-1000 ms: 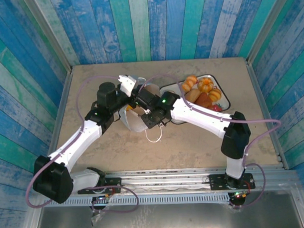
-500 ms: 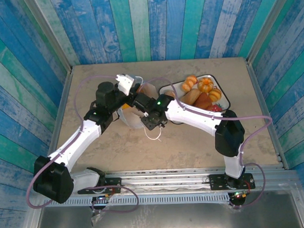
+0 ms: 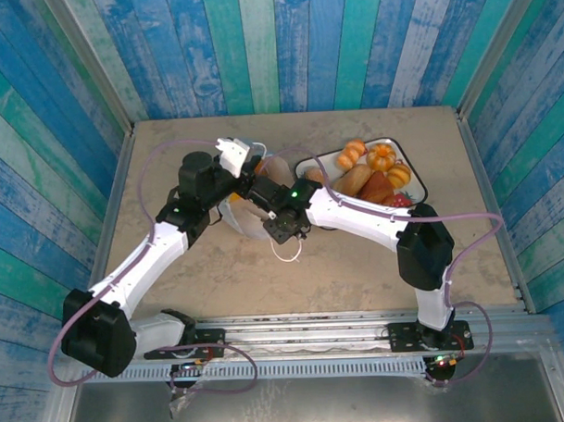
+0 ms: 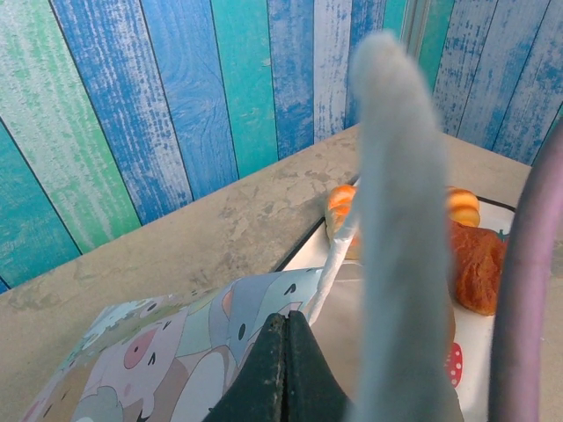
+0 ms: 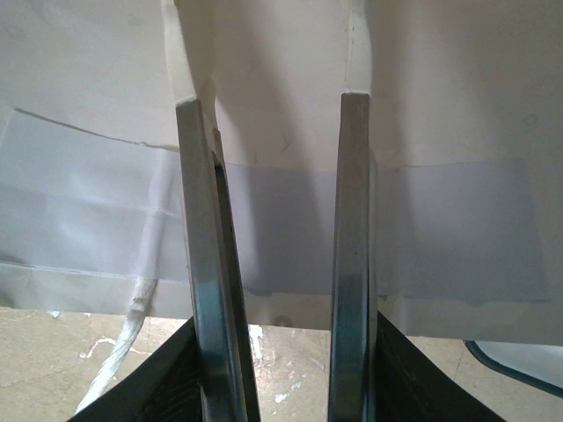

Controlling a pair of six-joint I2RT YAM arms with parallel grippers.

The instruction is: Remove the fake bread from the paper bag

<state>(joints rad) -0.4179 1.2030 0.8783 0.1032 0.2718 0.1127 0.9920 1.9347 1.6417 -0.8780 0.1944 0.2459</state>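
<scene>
Two grippers work the paper bag [image 3: 246,221]. L gripper [image 4: 283,332] is pinched tight on the bag's rim, prob. to pin the bag and keep the mouth spread while the other arm reaches in. R gripper [image 5: 274,104] has its fingers [image 5: 199,264] spread apart w/ nothing btwn them, set against white paper. Can't tell if that's the inner wall or the outside.

Fake bread [image 3: 373,171]: several glossy orange-brown pieces are piled in the strawberry-print tray [image 4: 479,338], just R of the bag. No piece shows inside the bag in the wrist views, so can't tell if any is left in there.

Bag is upright. It stands on the table [image 3: 358,264], w/ the held rim at the far end and a cord handle [image 3: 285,253] loose at the near end. Mouth seems to face up, judging by where the R arm reaches, but not certain.
</scene>
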